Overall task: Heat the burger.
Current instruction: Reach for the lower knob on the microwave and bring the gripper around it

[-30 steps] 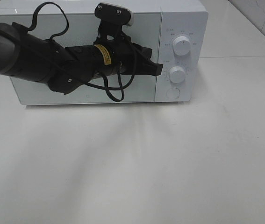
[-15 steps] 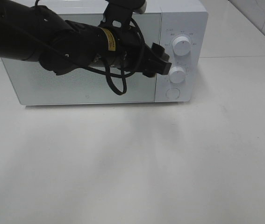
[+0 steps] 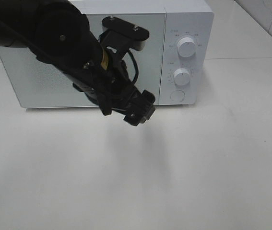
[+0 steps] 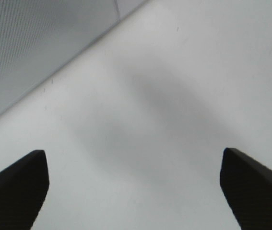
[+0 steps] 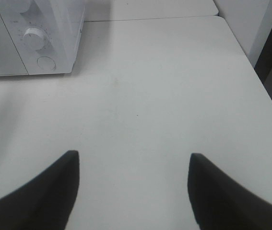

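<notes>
The burger is out of view in every frame. A white microwave stands at the back of the table with its door closed. My left gripper hangs in front of the door's lower right corner, pointing down at the white table. In the left wrist view the left gripper is open, with only bare tabletop between its dark fingers. My right gripper is open too and holds nothing; it hovers over the table to the right of the microwave and does not show in the exterior high view.
The microwave's control panel carries an upper knob, a lower knob and a round button. The white table stretches in front. Its right edge shows in the right wrist view.
The left arm has swung away from the lower knob and down toward the table in front of the microwave door. Its jaws stayed open.
</notes>
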Tool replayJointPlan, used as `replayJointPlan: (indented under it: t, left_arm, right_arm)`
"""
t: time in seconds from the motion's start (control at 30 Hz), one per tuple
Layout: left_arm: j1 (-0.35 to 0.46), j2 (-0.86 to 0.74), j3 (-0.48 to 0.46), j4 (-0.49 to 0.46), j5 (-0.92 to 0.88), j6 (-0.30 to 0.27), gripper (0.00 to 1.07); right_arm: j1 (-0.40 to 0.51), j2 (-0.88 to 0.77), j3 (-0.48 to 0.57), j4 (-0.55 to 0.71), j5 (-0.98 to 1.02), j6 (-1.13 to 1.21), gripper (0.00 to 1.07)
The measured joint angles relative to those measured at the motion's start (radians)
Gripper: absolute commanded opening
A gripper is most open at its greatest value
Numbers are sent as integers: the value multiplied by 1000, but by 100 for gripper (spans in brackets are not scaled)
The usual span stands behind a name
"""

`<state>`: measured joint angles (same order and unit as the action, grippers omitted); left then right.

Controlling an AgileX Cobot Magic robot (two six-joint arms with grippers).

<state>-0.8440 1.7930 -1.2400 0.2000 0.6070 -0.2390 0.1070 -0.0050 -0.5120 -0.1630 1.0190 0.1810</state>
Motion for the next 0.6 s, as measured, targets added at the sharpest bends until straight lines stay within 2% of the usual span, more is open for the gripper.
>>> replayJointPlan:
  t: [0.23, 0.43, 0.53, 0.6]
  left_arm:
    - [0, -37, 0, -46, 252, 2, 89]
    - [25, -55, 0, -67, 313, 3, 89]
    - [71, -68, 0, -85, 335, 10, 89]
    - [172, -93, 0, -133, 382, 65, 89]
  right_arm:
    - [0, 0, 0, 0, 0, 0, 63]
    - [0, 0, 0, 0, 0, 0, 63]
    - [0, 0, 0, 0, 0, 0, 63]
    - [0, 0, 0, 0, 0, 0, 63]
